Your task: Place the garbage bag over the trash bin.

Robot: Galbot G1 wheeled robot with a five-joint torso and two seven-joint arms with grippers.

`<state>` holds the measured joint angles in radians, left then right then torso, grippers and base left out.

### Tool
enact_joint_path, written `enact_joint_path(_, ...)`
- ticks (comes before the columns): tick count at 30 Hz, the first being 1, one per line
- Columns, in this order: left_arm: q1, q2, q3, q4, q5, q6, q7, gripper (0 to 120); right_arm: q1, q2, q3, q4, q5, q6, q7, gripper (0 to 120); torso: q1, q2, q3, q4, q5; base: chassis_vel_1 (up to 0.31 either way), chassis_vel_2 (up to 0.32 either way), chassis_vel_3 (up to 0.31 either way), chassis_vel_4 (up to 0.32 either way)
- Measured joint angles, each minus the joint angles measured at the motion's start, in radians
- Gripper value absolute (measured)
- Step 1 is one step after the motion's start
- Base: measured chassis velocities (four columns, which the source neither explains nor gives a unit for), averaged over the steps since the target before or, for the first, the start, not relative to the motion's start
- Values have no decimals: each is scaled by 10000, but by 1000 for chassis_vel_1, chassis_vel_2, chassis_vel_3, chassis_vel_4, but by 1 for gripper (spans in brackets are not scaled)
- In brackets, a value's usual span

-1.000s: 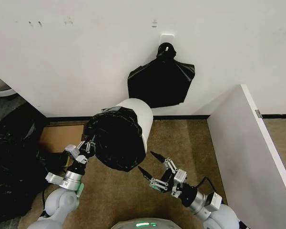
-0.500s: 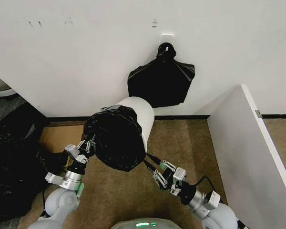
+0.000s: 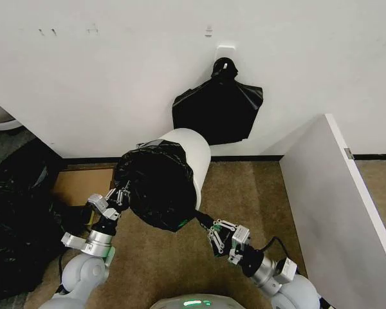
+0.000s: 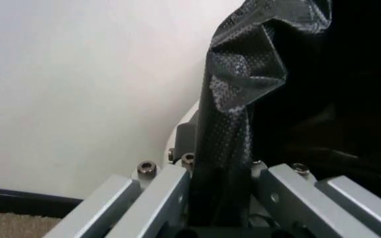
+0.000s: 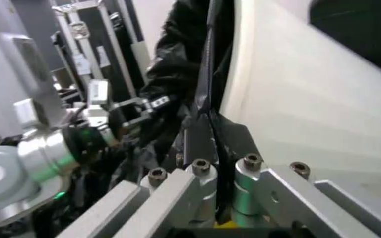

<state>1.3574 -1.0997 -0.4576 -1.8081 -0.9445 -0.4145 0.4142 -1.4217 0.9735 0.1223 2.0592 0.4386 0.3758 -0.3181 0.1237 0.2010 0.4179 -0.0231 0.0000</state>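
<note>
garbage bag [image 3: 156,187] over trash bin [image 3: 192,154], above brown carpet [image 3: 244,193], by white wall [image 3: 116,71]

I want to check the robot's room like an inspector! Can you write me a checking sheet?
Surface: brown carpet floor, with a cardboard piece on it.
Job's things: white trash bin tipped up off the floor; black garbage bag stretched over its mouth.
Clutter: knotted black bag hanging on the wall; dark heap at the left.
Grippers: left pincer shut on the garbage bag's edge; right pincer shut on the bag at the bin's lower rim.
Cables: black cable by the right wrist.
Surroundings: white wall; white panel on the right.
</note>
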Motion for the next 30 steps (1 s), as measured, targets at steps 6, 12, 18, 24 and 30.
enact_joint_path(6, 95, -1, -20, 4, 66, -4, 37, 0, 26, 86, 271, -199, 293, 273, 255, 0, 0, 0, 0, 1, -1, 0, 0, 0, 0)
enact_joint_path(12, 101, 1, -54, 2, 49, -5, 24, 0, 19, 62, 426, -574, 462, 488, 284, 0, 0, 0, 0, 1, 0, 0, 0, 0, 0)
enact_joint_path(18, 91, -10, -86, 2, 33, -5, -50, 0, -14, 66, 418, -668, 469, 580, 171, 0, 0, 0, 0, 1, 0, 0, 0, 0, 0)
enact_joint_path(24, 74, -43, -93, 9, -48, -5, -116, 0, -146, 96, 269, -531, -20, 618, 43, 8, 0, 0, 0, 1, 0, 0, 0, 0, 0)
enact_joint_path(30, 50, -59, -87, 18, -79, -5, -130, 0, -243, 130, 19, -556, -46, 685, -493, 31, 0, 0, 0, 1, 0, 0, 0, 0, 0)
